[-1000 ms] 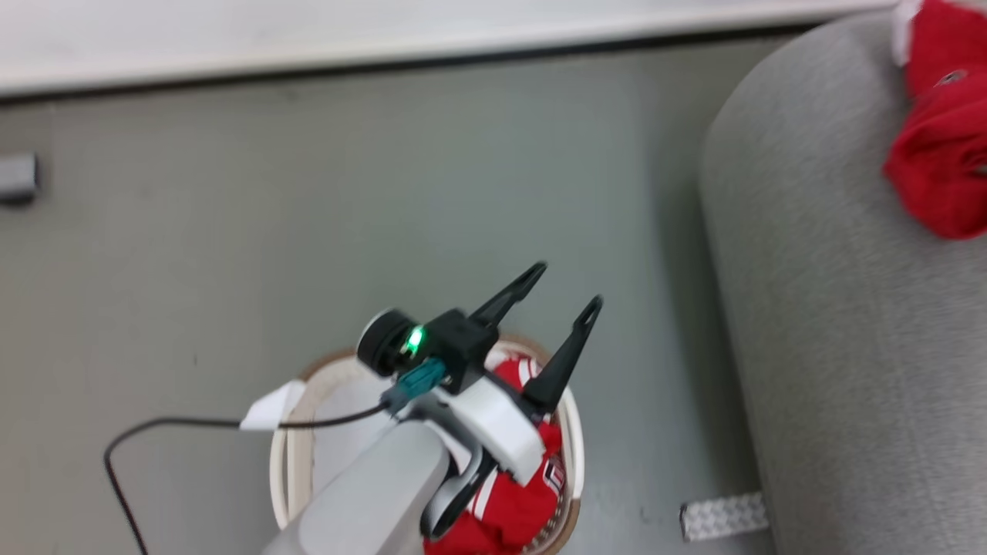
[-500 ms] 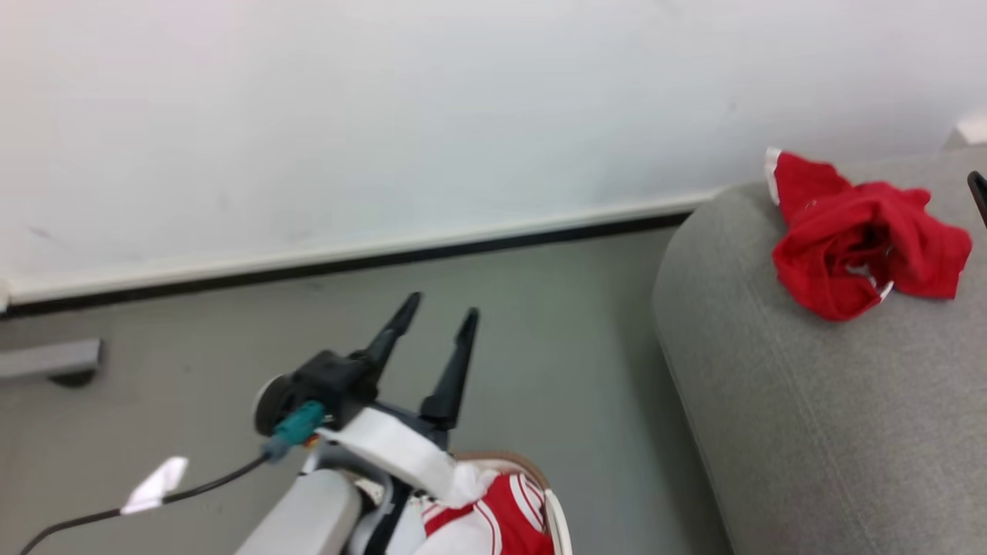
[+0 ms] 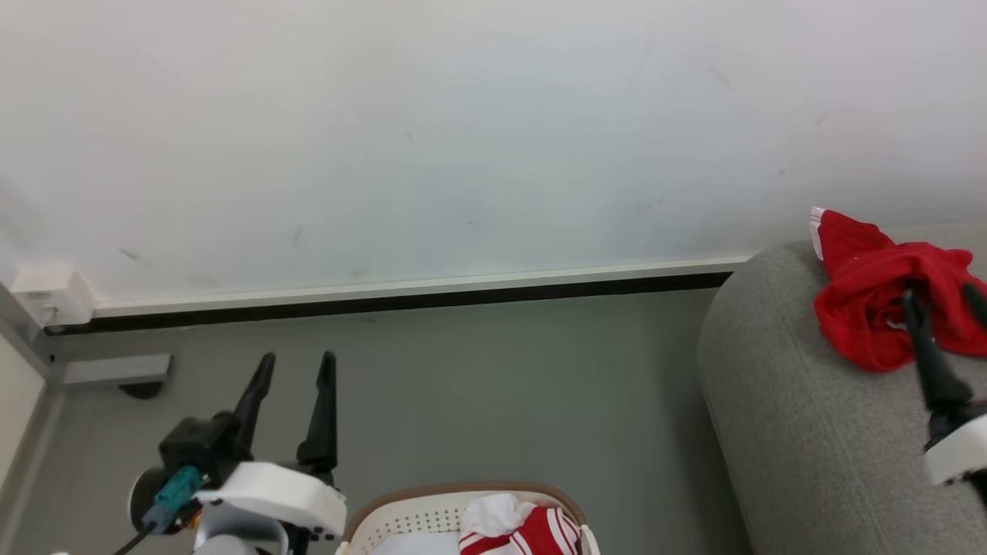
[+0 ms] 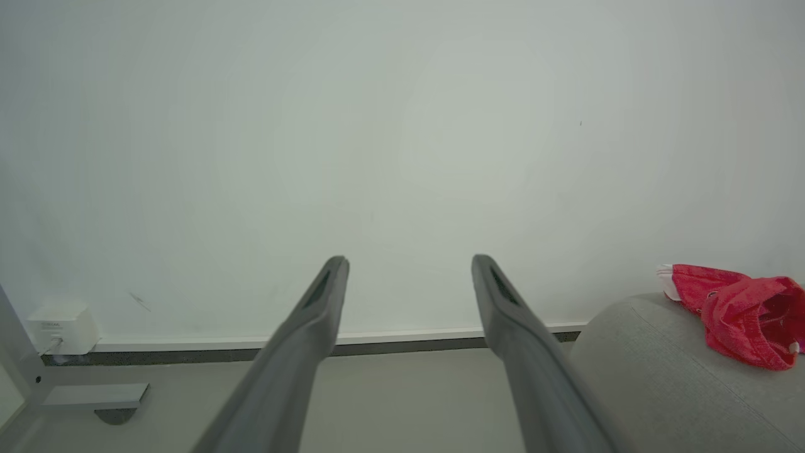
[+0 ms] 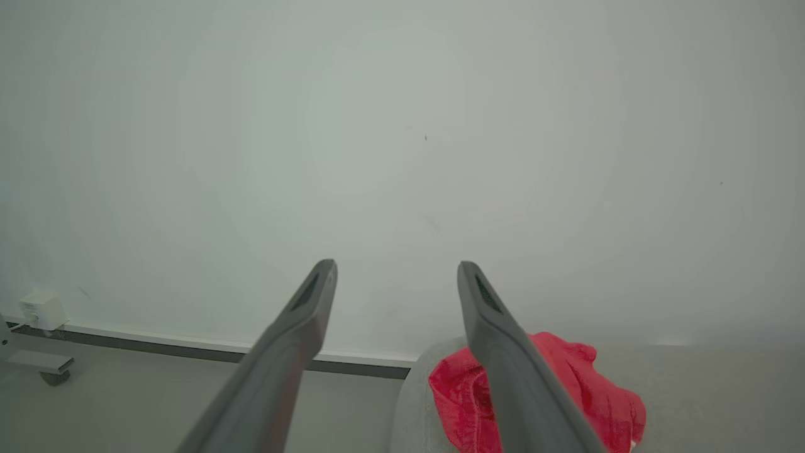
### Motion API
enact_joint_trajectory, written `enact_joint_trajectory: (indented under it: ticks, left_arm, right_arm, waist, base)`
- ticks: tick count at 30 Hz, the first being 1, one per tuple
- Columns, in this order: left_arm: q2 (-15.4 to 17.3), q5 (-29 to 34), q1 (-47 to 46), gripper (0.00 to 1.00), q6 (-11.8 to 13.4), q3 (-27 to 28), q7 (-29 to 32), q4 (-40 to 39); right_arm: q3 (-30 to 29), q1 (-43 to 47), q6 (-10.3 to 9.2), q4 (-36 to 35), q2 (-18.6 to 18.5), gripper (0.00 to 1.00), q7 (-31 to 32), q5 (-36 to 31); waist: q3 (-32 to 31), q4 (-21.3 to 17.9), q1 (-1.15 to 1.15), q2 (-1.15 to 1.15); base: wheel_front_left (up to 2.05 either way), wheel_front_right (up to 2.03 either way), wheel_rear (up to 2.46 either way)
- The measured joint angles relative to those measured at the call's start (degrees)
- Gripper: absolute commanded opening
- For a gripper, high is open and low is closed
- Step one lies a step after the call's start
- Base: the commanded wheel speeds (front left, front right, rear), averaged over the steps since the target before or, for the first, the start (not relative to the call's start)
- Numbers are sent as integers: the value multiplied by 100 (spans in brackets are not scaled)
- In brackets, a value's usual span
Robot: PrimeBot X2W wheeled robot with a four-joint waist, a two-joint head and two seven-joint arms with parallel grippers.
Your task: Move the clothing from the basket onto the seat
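A crumpled red piece of clothing [image 3: 871, 324] lies on the rounded end of the grey seat [image 3: 802, 439]. My right gripper [image 3: 942, 297] stands open in front of it, holding nothing. More red and white striped clothing [image 3: 532, 530] lies in the white basket [image 3: 432, 509] at the bottom edge. My left gripper [image 3: 297, 358] is open and empty, left of the basket, fingers pointing at the wall. In the left wrist view the open left gripper [image 4: 409, 261] faces the wall, with the clothing [image 4: 742, 314] on the seat [image 4: 654, 371] at the right. The right gripper [image 5: 396, 265] shows the clothing [image 5: 566, 390] just below.
A white wall with a dark baseboard [image 3: 401, 301] runs behind the grey floor. A white socket box [image 3: 48, 297] and a grey caster foot [image 3: 116, 371] sit at the far left. Bare floor lies between the basket and the seat.
The head camera has tilted up, so the wall now shows and the basket sits at the bottom edge. My left gripper has left the basket and is beside it. My right gripper now shows over the seat.
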Motion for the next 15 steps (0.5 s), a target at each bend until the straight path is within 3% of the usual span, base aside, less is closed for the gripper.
enact_joint_trajectory:
  ticks: [10,15]
  left_arm:
    - [-452,162,654,100,-136,734,0,-37]
    - [-662,393,839,100,-230,1027,0,-57]
  right_arm:
    - [-1343,1612,0,-1199,1633,100,-33,-1382]
    - [-1548,2033,0,-1485,2175,100,-33,-1814]
  waist:
    - [-60,178,1,0]
    - [-31,208,1,0]
  base:
    - [0,0,0]
    - [0,0,0]
